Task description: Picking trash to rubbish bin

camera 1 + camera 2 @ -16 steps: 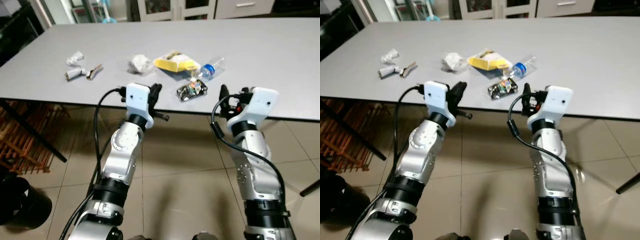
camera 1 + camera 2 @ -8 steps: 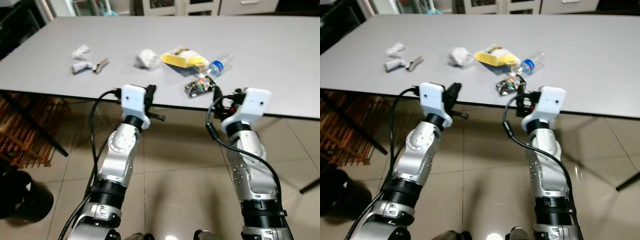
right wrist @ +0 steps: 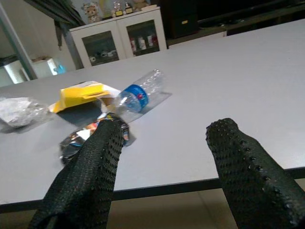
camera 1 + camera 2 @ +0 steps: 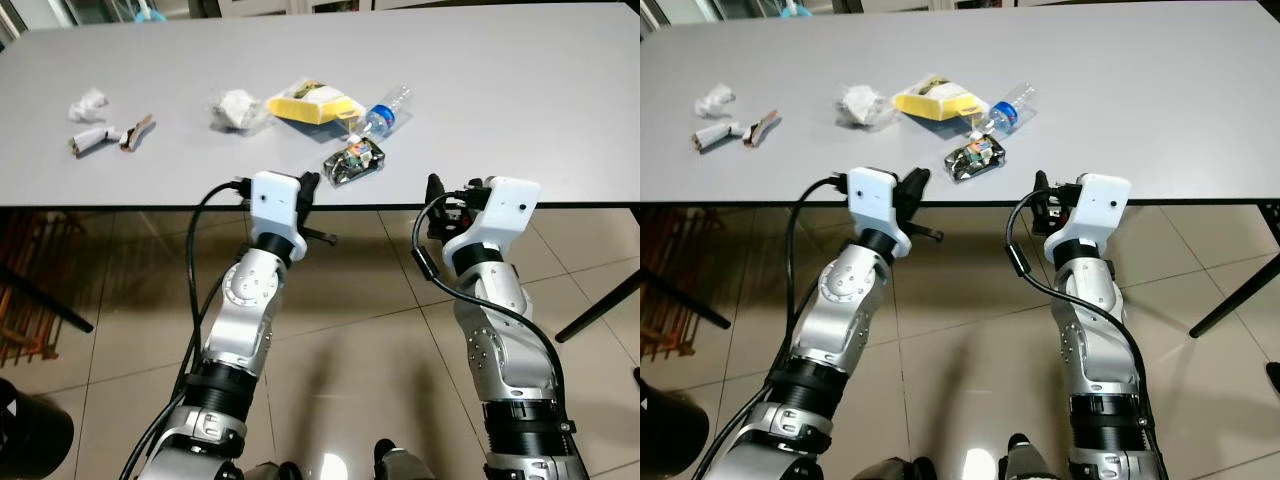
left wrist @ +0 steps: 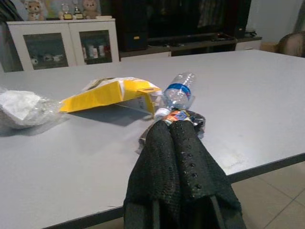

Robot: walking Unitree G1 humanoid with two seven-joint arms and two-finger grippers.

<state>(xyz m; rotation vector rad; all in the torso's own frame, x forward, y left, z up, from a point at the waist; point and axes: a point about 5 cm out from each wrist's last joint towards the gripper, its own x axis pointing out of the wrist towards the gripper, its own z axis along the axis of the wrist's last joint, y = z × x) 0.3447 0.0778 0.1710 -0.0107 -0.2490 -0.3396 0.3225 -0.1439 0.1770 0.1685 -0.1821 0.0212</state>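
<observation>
Trash lies on the grey table point(image 4: 520, 110): a crumpled shiny wrapper point(image 4: 354, 162) near the front edge, a plastic bottle point(image 4: 382, 112) with a blue label, a yellow packet point(image 4: 313, 103) and a white crumpled bag point(image 4: 236, 108). My left gripper point(image 4: 308, 190) is shut and empty at the front edge, just short and left of the wrapper point(image 5: 188, 117). To the wrapper's right, my right gripper point(image 4: 437, 195) is open at the edge. In the right wrist view the wrapper point(image 3: 93, 133) and bottle point(image 3: 139, 93) lie beyond its left finger.
Small paper scraps point(image 4: 88, 104) and rolled pieces point(image 4: 108, 138) lie at the table's far left. A black bin point(image 4: 25, 440) stands on the tiled floor at my lower left. A dark table leg point(image 4: 600, 305) slants at the right. A white cabinet point(image 5: 71, 43) stands behind.
The whole picture has shifted as the camera moved, so the trash now sits further left. Both arms hold the same raised pose at the table's front edge.
</observation>
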